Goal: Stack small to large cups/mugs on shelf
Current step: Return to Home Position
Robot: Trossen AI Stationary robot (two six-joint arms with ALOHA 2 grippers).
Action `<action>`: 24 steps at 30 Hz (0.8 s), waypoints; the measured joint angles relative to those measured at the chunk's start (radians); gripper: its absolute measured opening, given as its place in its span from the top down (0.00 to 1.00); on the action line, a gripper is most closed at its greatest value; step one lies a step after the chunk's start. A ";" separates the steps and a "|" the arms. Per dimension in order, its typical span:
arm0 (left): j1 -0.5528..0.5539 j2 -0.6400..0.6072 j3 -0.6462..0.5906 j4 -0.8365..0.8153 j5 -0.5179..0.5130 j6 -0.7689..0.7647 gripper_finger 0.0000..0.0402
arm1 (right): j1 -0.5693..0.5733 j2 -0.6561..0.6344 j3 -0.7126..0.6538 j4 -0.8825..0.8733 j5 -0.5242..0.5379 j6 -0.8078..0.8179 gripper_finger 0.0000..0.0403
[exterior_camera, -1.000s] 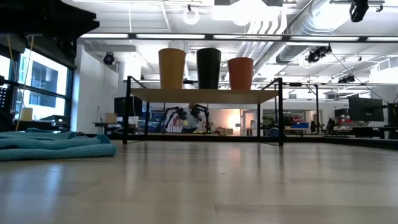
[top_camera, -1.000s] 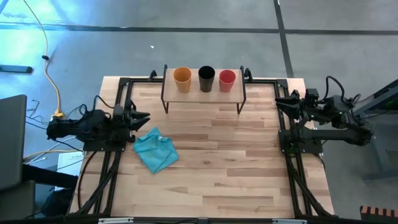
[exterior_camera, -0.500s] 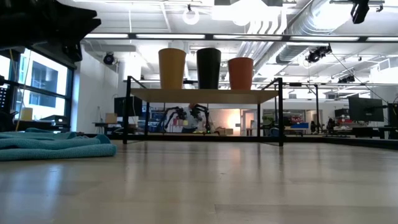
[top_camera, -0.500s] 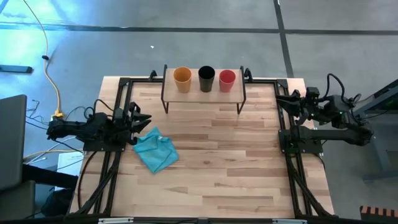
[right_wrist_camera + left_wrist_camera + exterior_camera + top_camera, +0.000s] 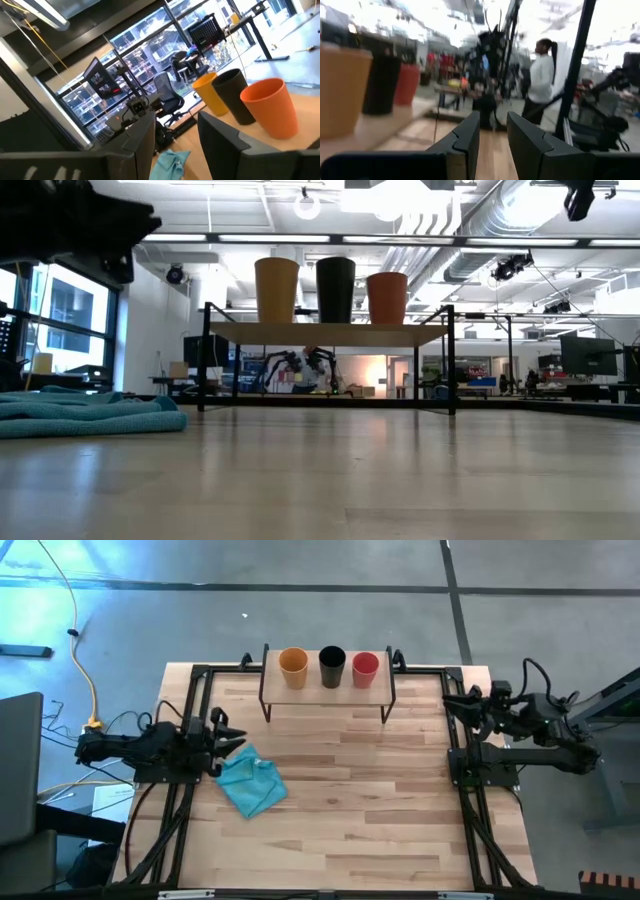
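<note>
left gripper, spread open, eases forward and down from 9 o'clock, near the cloth; right gripper, also spread, waits at 3.

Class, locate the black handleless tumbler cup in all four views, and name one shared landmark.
High view: the black handleless tumbler cup, top centre, middle of three.
Low view: black cup, upper centre, also middle.
Left wrist view: black cup between yellow-orange tumbler cup and red tumbler cup.
Right wrist view: black cup, likewise.
Shared landmark: the low light-wood shelf beneath it.
</note>
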 joint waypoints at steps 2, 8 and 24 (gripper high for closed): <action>0.000 0.000 0.000 -0.053 0.008 -0.028 0.78 | 0.000 0.000 0.000 -0.017 0.000 0.022 0.65; 0.000 0.000 0.000 -0.180 0.050 -0.092 0.78 | 0.000 0.000 0.000 -0.049 -0.005 0.045 0.65; 0.000 0.000 0.000 -0.205 0.070 -0.095 0.78 | 0.000 0.000 0.000 -0.085 -0.052 0.021 0.65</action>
